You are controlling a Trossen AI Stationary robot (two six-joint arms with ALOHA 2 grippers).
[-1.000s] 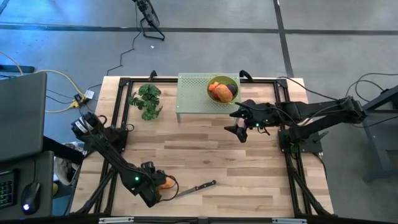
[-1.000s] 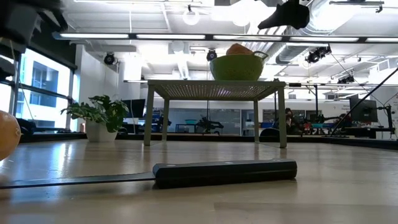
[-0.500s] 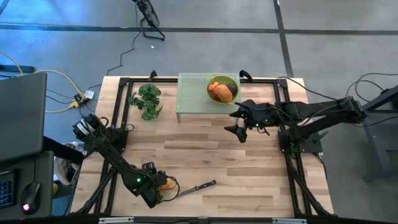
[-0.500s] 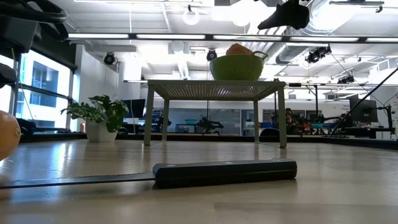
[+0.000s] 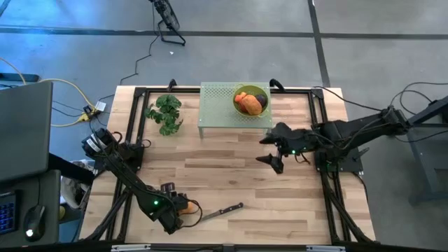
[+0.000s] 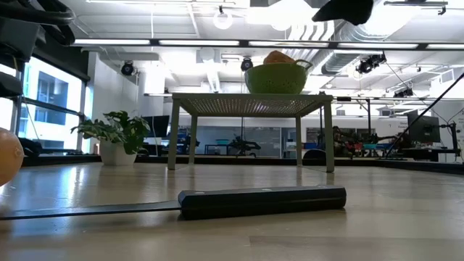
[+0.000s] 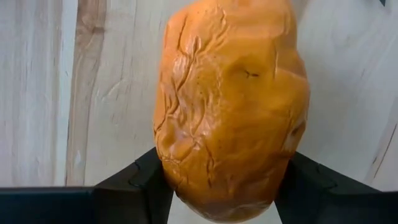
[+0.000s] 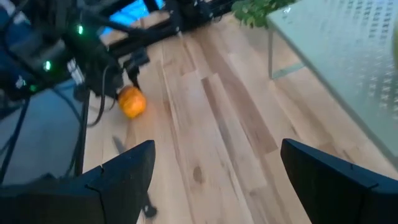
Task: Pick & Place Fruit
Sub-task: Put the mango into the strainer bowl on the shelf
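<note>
The left hand (image 5: 183,208) has narrowed around the wrinkled orange oval fruit (image 7: 231,106) on the wooden worktop (image 5: 231,175), fingers touching both sides: grasp forming. The right hand (image 5: 271,150), open and empty, has withdrawn from the green bowl (image 5: 251,100).

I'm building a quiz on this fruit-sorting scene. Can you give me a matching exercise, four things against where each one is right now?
Things:
1. orange fruit
2. green bowl
3. knife
4. leafy plant

Places:
A. lying flat on the wood near the table's front edge
B. standing on the table's far left part, beside the green stand
C. between the fingers of the left gripper, at the table top
D. on top of the green stand, with fruit in it

Pairs: 1-C, 2-D, 3-A, 4-B
</note>
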